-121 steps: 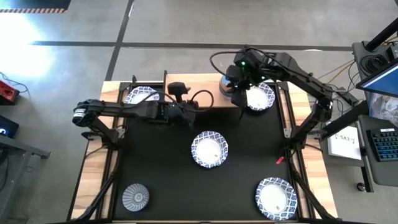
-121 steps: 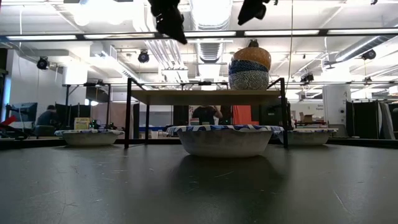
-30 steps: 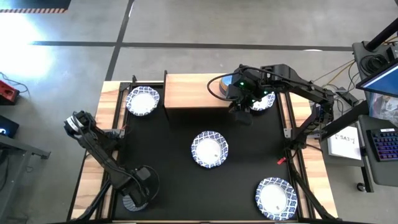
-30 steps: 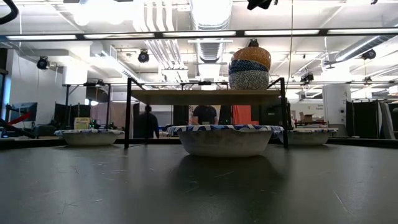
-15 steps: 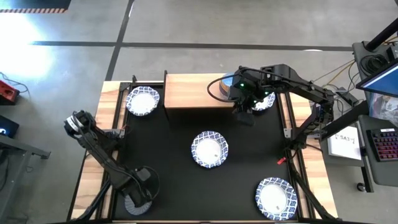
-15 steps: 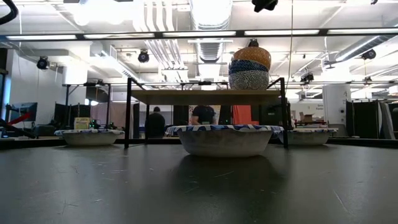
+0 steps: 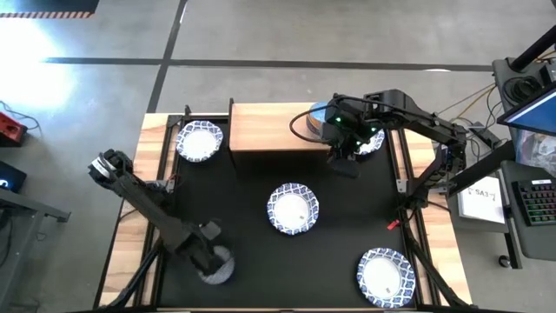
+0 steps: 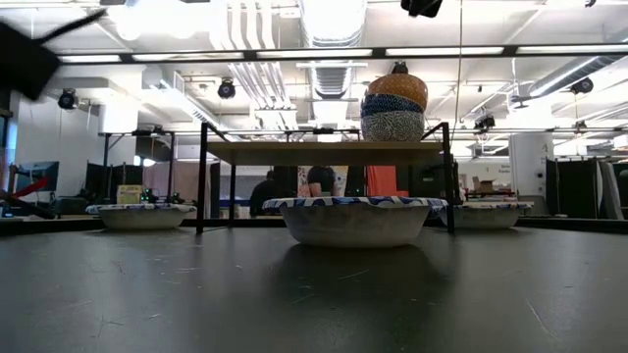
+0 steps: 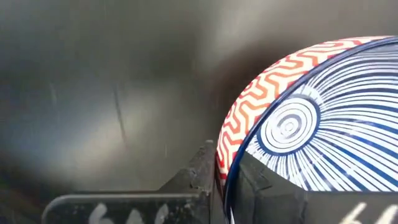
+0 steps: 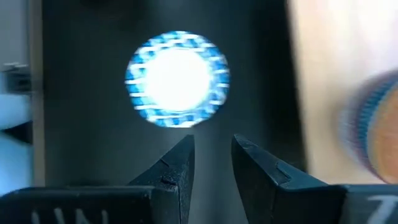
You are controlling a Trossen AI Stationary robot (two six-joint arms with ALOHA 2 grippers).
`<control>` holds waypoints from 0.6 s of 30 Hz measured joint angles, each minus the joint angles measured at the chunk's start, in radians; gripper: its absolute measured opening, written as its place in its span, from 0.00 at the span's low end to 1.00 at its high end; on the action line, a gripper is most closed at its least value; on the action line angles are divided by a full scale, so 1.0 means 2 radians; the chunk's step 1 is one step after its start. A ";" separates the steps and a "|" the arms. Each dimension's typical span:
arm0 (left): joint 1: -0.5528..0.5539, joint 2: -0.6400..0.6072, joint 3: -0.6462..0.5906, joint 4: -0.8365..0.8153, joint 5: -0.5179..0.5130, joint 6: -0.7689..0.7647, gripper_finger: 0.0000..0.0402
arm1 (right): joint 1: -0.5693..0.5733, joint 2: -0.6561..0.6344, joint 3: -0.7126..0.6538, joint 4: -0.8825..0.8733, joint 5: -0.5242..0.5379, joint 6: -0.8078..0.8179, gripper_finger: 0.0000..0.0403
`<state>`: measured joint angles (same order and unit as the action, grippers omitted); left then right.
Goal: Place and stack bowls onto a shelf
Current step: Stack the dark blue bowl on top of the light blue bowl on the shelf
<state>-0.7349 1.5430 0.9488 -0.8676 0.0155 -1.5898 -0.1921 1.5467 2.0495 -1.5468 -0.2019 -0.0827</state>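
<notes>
My arms: two, dark, slender-linked. Right arm [image 7: 426, 126] carried green indicator lights and a looped black cable. My right gripper [image 10: 211, 165] had two black, tapered fingers [image 10: 177, 165] on a flat black bar.

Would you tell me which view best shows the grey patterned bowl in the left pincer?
The left wrist view: the grey patterned bowl is on its right side, rim clamped between the fingers. The high view shows it mostly hidden under the left pincer. The low and right wrist views miss it.

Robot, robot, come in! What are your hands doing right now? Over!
Left hand shut on grey patterned bowl, near table's front. Right hand empty, above white bowl beside shelf. Three small bowls stacked on shelf. Nothing blocking.
</notes>
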 joint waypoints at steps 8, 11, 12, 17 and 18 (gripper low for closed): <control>0.134 -0.045 0.013 0.018 -0.080 0.184 0.01 | 0.015 0.000 -0.003 0.008 -0.155 -0.053 0.24; 0.192 -0.052 0.021 0.063 -0.078 0.270 0.01 | 0.033 0.000 -0.007 0.012 -0.156 -0.077 0.24; 0.211 -0.052 0.024 0.083 -0.074 0.301 0.01 | 0.040 0.001 -0.010 0.014 -0.156 -0.083 0.24; 0.296 -0.052 0.043 0.187 -0.022 0.448 0.01 | 0.075 0.008 -0.024 0.034 -0.156 -0.088 0.24; 0.310 -0.052 0.048 0.194 -0.013 0.468 0.01 | 0.082 0.009 -0.025 0.038 -0.156 -0.090 0.24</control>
<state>-0.1157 1.4391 1.0441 -0.4799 -0.0107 -0.6534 -0.0280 1.5639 1.9991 -1.4700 -0.5133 -0.2631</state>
